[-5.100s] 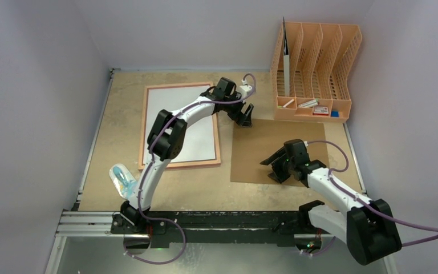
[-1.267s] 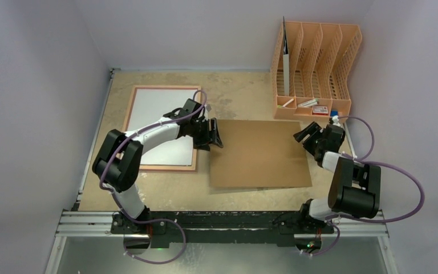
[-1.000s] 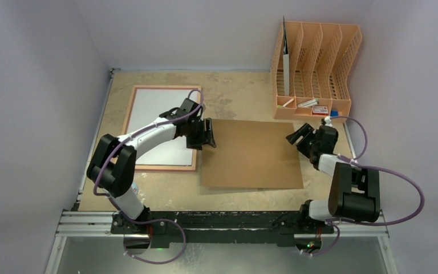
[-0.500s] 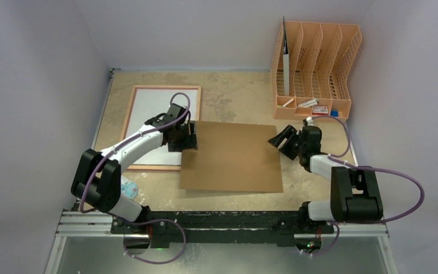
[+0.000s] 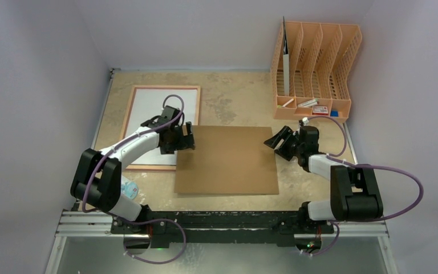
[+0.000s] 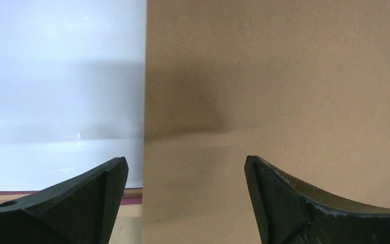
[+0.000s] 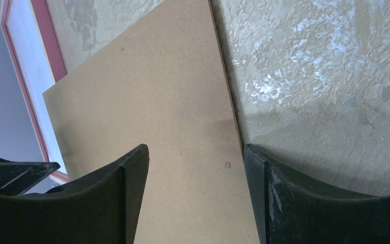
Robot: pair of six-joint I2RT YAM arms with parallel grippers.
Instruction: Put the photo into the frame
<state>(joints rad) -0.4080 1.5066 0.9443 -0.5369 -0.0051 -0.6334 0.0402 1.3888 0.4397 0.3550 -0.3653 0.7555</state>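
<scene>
While my left claw (image 6: 185, 159) and right claw (image 7: 195, 148) gape apart, empty, photo (image 6: 61, 76) lies white-back-up inside frame (image 5: 165, 87) beneath left claw, board (image 5: 228, 160) overlapping. Paper light, floppy, creases easily; I'd pinch border only.

Left hand (image 5: 186, 137) wide open, arm extended inward; right hand (image 5: 276, 143) open, low.

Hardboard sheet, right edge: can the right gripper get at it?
Likely yes: the right gripper stands open over the hardboard sheet, whose right edge runs between its jaws in the wrist view; nothing blocks it.
</scene>
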